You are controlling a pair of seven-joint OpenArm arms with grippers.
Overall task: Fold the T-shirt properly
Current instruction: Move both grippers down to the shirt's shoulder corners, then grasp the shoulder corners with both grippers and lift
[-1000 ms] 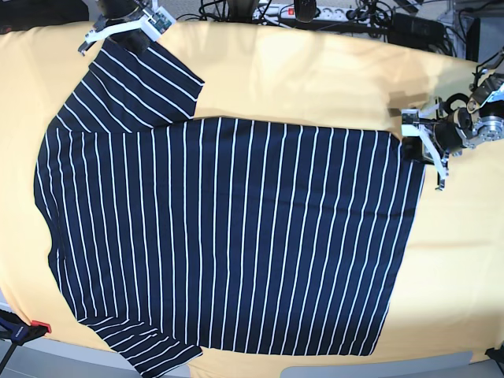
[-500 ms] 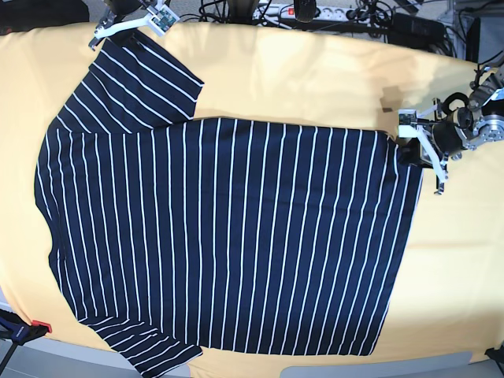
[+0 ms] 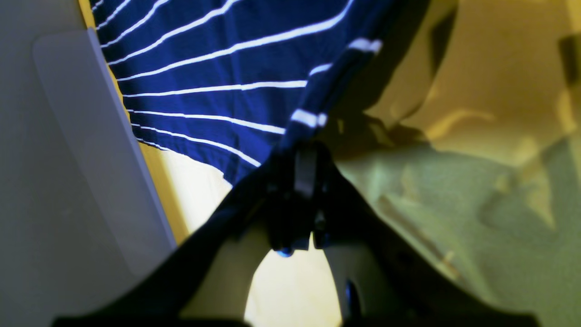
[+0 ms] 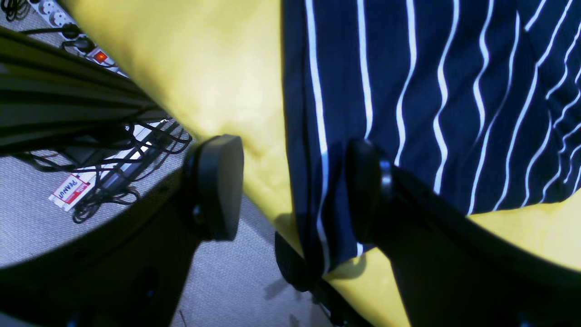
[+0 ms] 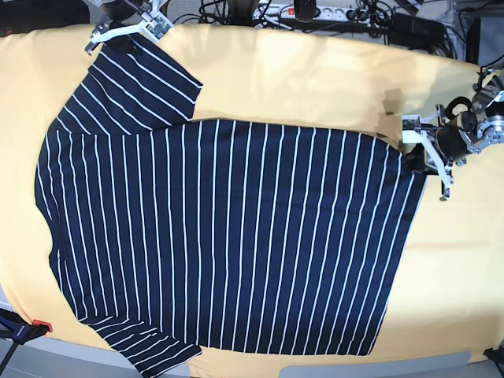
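Note:
The dark navy T-shirt point(image 5: 228, 236) with thin white stripes lies flat on the yellow-covered table point(image 5: 315, 79), sleeves to the left, hem to the right. My left gripper point(image 5: 423, 157) sits at the hem's far right corner. In the left wrist view it point(image 3: 303, 175) is shut on the hem fabric point(image 3: 227, 59), which rises slightly to the jaws. My right gripper point(image 5: 124, 33) is at the far sleeve's end. In the right wrist view it point(image 4: 290, 186) is open, with one finger point(image 4: 218, 181) off the table edge and the other over the sleeve point(image 4: 408, 68), the sleeve hem between them.
Power strips and tangled cables point(image 5: 315, 12) lie beyond the table's far edge and show on the floor in the right wrist view point(image 4: 113, 177). A red clamp point(image 5: 39, 327) sits at the front left corner. The shirt's near sleeve reaches the front edge.
My left gripper has shifted a little to the right, drawing the hem corner outward with it. My right gripper has moved slightly down at the sleeve's end.

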